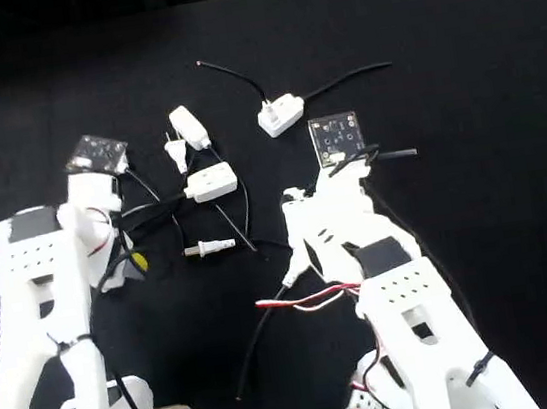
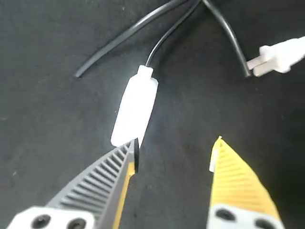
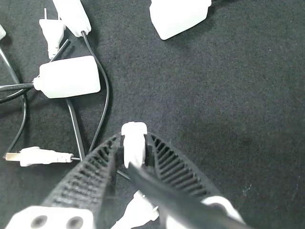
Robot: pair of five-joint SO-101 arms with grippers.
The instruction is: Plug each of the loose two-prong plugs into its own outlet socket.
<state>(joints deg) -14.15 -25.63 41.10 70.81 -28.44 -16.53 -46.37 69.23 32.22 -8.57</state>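
Broadly, the black table point(image 1: 456, 59) carries a left arm point(image 1: 38, 296) and a right arm point(image 1: 407, 298), and the coming move looks to belong to the left one. The right gripper point(image 3: 134, 149) is clamped on a small white plug point(image 3: 134, 131), which stands up between the fingers; which way its prongs face I cannot tell.

The nearest socket point(image 3: 69, 78) lies ahead of that gripper and off to one side, near but apart. In the high view it sits between the two arms. Its long axis runs roughly across the table, with the cord leaving the end toward the left arm and the free end turned toward the held plug. As I judge it, the plug must be pointed down and pushed in from above. A second socket point(image 3: 178, 16) lies farther ahead, well apart.

The left gripper point(image 2: 175, 143) is spread wide at a white cord end point(image 2: 136, 105) whose long axis runs away from it. The near tip touches the grey finger point(image 2: 114, 167), off the gap's middle. A loose plug point(image 2: 279, 55) lies beyond the yellow finger point(image 2: 233, 176), prongs pointing back toward the cord end.
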